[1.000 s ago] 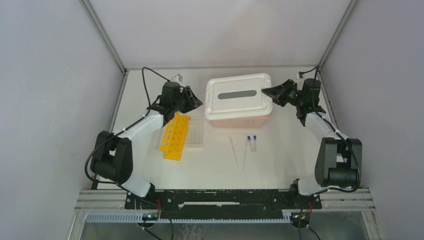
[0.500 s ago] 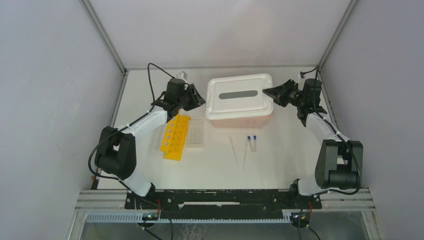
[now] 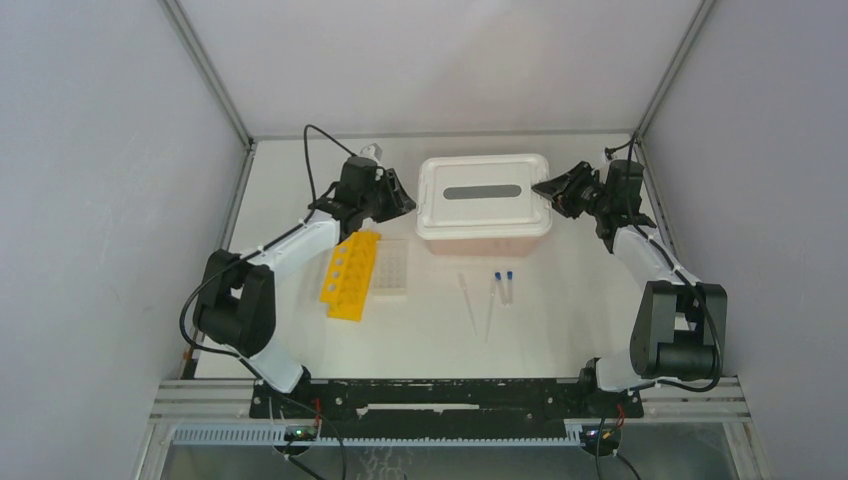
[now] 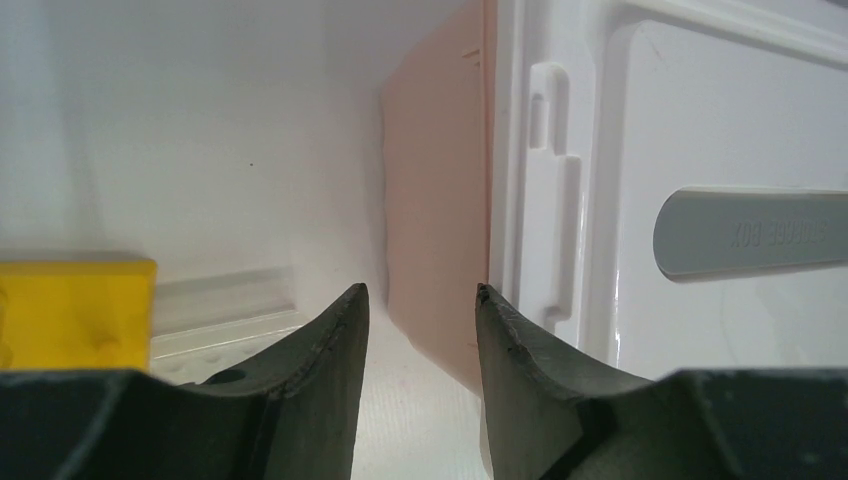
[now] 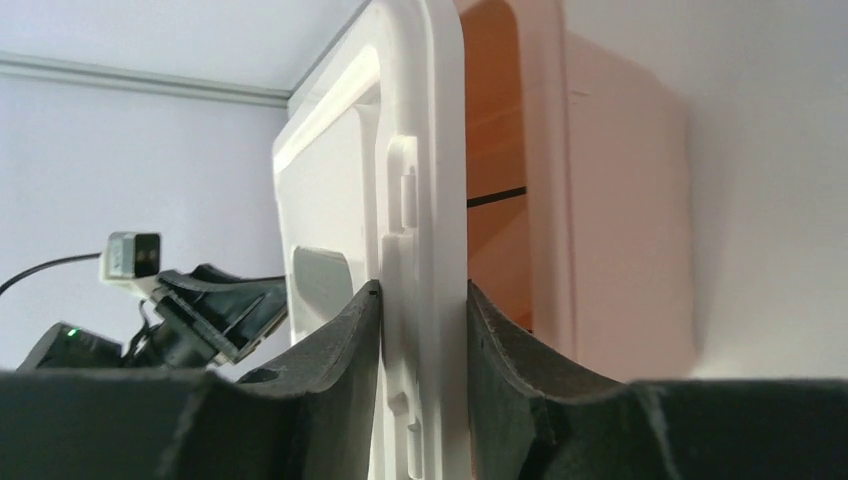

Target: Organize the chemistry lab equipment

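The yellow tube rack [image 3: 350,273] lies at the left, with the clear grid rack [image 3: 391,267] beside it. Two blue-capped tubes [image 3: 503,286] and two thin droppers [image 3: 468,303] lie in front of the pink tub. My left gripper [image 3: 406,203] is open and empty, right by the tub's left end; in the left wrist view [image 4: 421,290] the tub wall shows between the fingers, with a corner of the yellow rack [image 4: 75,310] at the left. My right gripper [image 3: 546,188] is opening around the right rim of the white lid [image 5: 425,200]. The squeeze bottle is out of view.
The pink tub [image 3: 480,240] with its white lid [image 3: 484,195] stands at the back middle. In the right wrist view the lid's edge stands off the tub wall [image 5: 620,220], with the tub's inside showing. Enclosure walls stand close on both sides and behind.
My left gripper has moved right, closer to the tub's left end. The lid has shifted a little to the right and squared up, with my right gripper on its edge.
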Robot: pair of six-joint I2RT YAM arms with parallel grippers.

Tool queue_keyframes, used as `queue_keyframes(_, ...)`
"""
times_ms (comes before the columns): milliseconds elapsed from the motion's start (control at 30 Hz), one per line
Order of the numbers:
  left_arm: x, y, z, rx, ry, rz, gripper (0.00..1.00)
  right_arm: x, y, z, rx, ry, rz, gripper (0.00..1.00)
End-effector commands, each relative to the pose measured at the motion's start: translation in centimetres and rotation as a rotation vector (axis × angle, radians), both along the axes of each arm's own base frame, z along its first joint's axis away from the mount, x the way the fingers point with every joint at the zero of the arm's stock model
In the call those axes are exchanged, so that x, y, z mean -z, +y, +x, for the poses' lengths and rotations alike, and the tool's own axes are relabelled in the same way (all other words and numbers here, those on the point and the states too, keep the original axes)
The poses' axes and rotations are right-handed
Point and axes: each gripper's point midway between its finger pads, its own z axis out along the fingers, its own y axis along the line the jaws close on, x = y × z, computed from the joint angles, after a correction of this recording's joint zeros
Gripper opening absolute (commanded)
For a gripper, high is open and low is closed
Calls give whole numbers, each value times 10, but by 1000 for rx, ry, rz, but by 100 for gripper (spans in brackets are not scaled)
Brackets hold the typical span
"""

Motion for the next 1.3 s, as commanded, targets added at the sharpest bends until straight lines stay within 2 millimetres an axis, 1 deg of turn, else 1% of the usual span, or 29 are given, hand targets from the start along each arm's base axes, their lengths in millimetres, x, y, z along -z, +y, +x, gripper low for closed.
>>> queue_keyframes(0,-36,-14,12,26,-90,-29,48,-22,-17,7,52,-76,-111,42)
queue_keyframes(167,-37,-15,12,26,-92,-27,48,-24,-23,7,69,-59,-146,45)
queue_keyframes(233,-37,-15,12,26,-93,-26,48,-26,-25,8,79,-59,-160,48)
queue_keyframes(567,-39,-16,12,29,-95,-24,48,-30,-35,10,115,-42,-233,49)
queue_keyframes(867,-42,-19,12,37,-98,-31,48,-23,-45,12,149,-5,-353,50)
queue_keyframes(1100,-45,-22,13,43,-103,-35,48,-17,-41,9,143,10,-442,54)
queue_keyframes(1167,-45,-22,14,43,-103,-33,48,-15,-39,8,138,15,-462,56)
queue_keyframes(1233,-46,-22,14,44,-105,-35,48,-13,-42,8,149,20,-481,56)
queue_keyframes(1267,-46,-22,14,42,-104,-35,48,-12,-32,7,127,17,-487,56)
